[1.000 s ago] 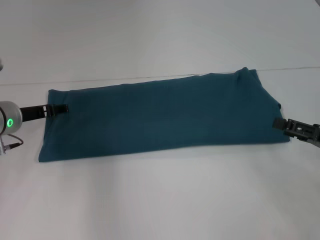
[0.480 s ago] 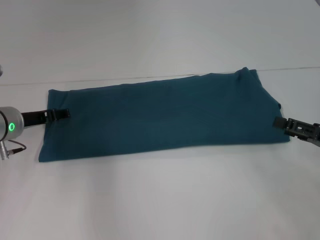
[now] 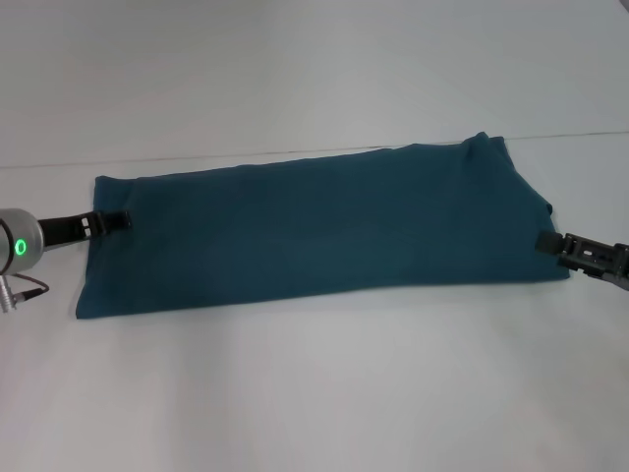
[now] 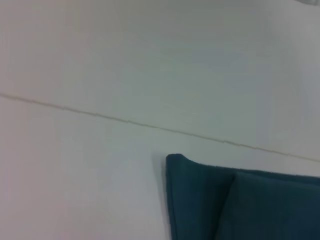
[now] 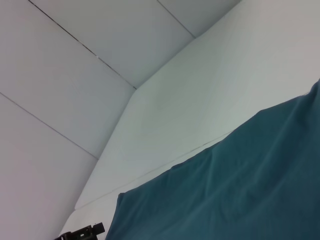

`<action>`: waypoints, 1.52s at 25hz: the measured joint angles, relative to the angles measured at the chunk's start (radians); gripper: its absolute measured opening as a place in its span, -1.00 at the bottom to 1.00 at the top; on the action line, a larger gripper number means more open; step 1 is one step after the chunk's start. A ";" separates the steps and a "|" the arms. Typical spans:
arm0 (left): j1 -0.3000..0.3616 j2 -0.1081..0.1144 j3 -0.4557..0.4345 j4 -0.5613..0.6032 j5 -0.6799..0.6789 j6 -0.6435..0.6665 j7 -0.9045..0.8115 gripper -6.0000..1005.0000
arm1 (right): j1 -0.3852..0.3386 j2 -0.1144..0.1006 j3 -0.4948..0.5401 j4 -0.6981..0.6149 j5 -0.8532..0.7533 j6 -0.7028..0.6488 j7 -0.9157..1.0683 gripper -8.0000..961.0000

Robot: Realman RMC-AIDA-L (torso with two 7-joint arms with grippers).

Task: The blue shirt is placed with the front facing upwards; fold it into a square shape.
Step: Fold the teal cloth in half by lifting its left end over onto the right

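Shirt (image 3: 314, 231) lies as a long strip on worktop (image 3: 314, 393); cross-folds remain. Left claw (image 3: 116, 221) at one end, right claw (image 3: 546, 242) at the other; left open, right grip state cannot tell.

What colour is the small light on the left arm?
Green; the light shows best in the head view.

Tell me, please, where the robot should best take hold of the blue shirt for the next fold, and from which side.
The blue shirt lies as a long flat band, so probably grip its two short ends, coming in low from outside. The left gripper sits at the left end, the right gripper at the right end.
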 joint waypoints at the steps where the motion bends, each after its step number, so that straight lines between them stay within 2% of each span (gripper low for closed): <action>1: -0.001 -0.001 0.001 -0.005 0.000 -0.006 0.014 0.67 | 0.000 0.000 0.000 0.001 0.000 0.000 -0.001 0.98; 6: -0.010 -0.003 0.001 -0.031 0.000 -0.032 0.058 0.67 | 0.000 -0.001 -0.001 0.011 0.000 0.003 -0.005 0.98; 21: -0.014 -0.008 0.001 -0.045 0.000 -0.040 0.051 0.67 | 0.000 0.000 0.000 0.012 0.000 0.010 0.001 0.98; 38: -0.023 -0.003 -0.006 -0.071 0.000 -0.040 0.050 0.67 | 0.000 0.000 0.001 0.020 0.000 0.018 0.004 0.98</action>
